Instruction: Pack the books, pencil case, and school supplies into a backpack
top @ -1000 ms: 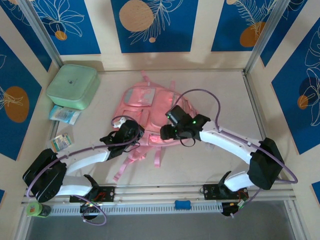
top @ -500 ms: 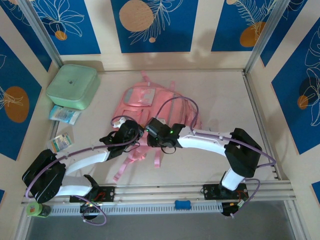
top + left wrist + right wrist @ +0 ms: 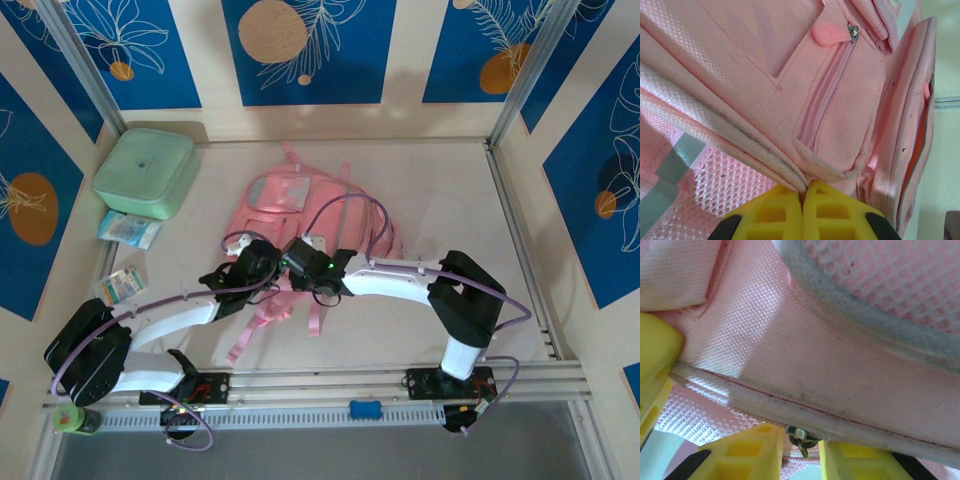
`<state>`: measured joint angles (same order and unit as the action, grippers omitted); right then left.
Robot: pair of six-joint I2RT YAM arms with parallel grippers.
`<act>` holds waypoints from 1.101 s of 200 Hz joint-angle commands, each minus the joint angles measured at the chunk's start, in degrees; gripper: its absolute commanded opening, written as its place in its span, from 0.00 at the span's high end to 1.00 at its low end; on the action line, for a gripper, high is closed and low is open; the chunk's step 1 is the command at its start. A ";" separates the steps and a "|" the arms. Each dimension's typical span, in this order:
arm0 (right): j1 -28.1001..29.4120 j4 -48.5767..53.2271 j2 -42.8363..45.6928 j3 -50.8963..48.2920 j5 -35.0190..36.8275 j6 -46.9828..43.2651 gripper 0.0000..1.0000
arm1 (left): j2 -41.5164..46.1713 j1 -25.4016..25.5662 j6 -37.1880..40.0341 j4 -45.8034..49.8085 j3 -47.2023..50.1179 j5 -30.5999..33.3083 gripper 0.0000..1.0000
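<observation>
Straddling a zipper pull [image 3: 800, 439], right fingers [image 3: 756, 450] stand apart.

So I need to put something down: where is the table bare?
Bare table lies right of the backpack, up to the right rail. Crowded: the left edge, with the mint-green box and packets, and the backpack's near end, where the arms meet.

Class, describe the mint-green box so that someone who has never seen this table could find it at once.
Start at the pale table and go to its far left corner, left of the pink backpack. There sits the mint-green box, with a light-blue packet on its near side. It alone is bulky, plain green and rounded-square; the packet is small and flat.
</observation>
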<state>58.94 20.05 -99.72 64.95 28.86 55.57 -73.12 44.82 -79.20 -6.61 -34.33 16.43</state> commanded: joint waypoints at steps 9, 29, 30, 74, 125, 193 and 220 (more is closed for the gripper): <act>0.12 -2.38 -1.27 2.48 5.49 -0.43 0.79 | 1.41 0.62 1.23 -3.76 -1.59 0.26 1.00; 0.01 -2.78 -1.18 2.93 6.79 -1.69 0.79 | 1.49 0.65 1.26 -3.68 -1.58 0.52 1.00; 0.02 -2.81 -1.13 2.92 6.89 -1.78 0.79 | 1.49 0.64 1.25 -3.67 -1.56 0.49 1.00; 0.16 -3.60 0.80 2.40 7.44 -5.34 0.85 | 2.10 0.63 1.64 -3.48 -1.23 1.04 1.00; 0.02 0.68 3.70 1.91 6.41 -6.48 0.94 | 2.77 0.45 1.92 -2.40 -0.82 2.42 1.00; -1.16 11.62 9.97 -2.79 -1.28 -8.10 1.00 | 2.80 -0.90 3.38 -1.12 -1.75 2.47 1.00; -2.31 15.72 12.27 -5.45 -1.54 -9.17 1.00 | 3.27 -1.14 3.92 0.76 -2.46 2.56 1.00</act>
<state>57.54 26.52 -91.11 62.08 28.38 47.68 -71.31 44.64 -77.89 -7.16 -34.65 16.75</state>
